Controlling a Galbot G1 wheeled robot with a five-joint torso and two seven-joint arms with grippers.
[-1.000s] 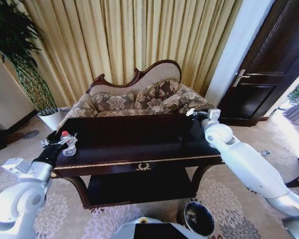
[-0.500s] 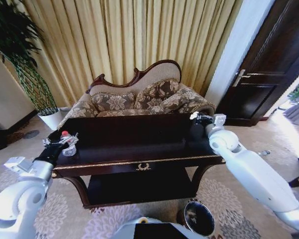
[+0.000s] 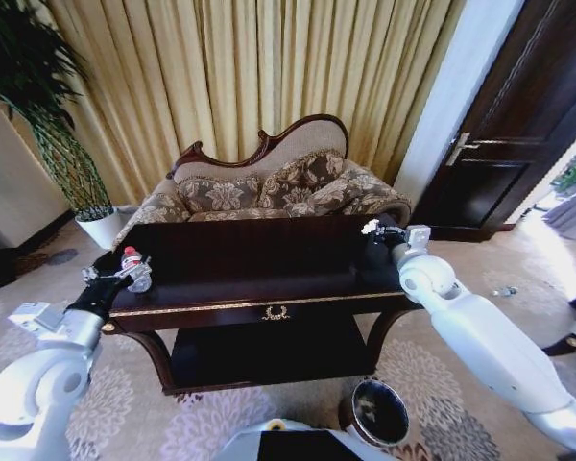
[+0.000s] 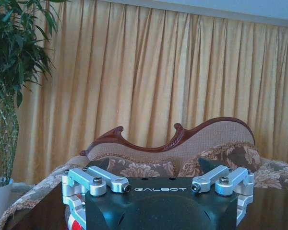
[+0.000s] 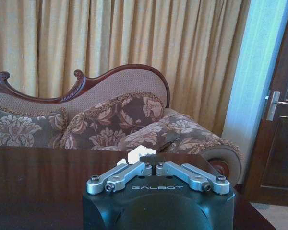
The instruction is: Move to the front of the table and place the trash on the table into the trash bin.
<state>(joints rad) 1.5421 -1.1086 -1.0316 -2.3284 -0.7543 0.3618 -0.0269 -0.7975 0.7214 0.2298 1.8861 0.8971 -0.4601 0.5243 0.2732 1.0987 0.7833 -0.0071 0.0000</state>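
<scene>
The dark glossy table (image 3: pixel 250 269) stands in front of me. A clear bottle with a red cap (image 3: pixel 132 265) stands upright at the table's left end. My left gripper (image 3: pixel 123 276) is right at the bottle and open; in the left wrist view its fingers (image 4: pixel 206 166) are spread wide and a red part of the bottle (image 4: pixel 73 223) shows beside them. At the far right corner my right gripper (image 3: pixel 372 230) is shut on a white paper wad (image 3: pixel 367 228), which also peeks out behind the closed fingertips (image 5: pixel 151 158) as white paper (image 5: pixel 136 154). The round dark trash bin (image 3: pixel 379 415) stands on the carpet at the front right.
A floral sofa (image 3: pixel 269 187) stands just behind the table against gold curtains. A potted plant (image 3: pixel 38 115) is at the far left and a dark door (image 3: pixel 518 125) at the right. Patterned carpet lies around the table legs and lower shelf (image 3: pixel 269 351).
The whole picture has shifted a little, so the camera moved. My right gripper has settled slightly lower over the far right corner with the wad. The left gripper stays at the bottle.
</scene>
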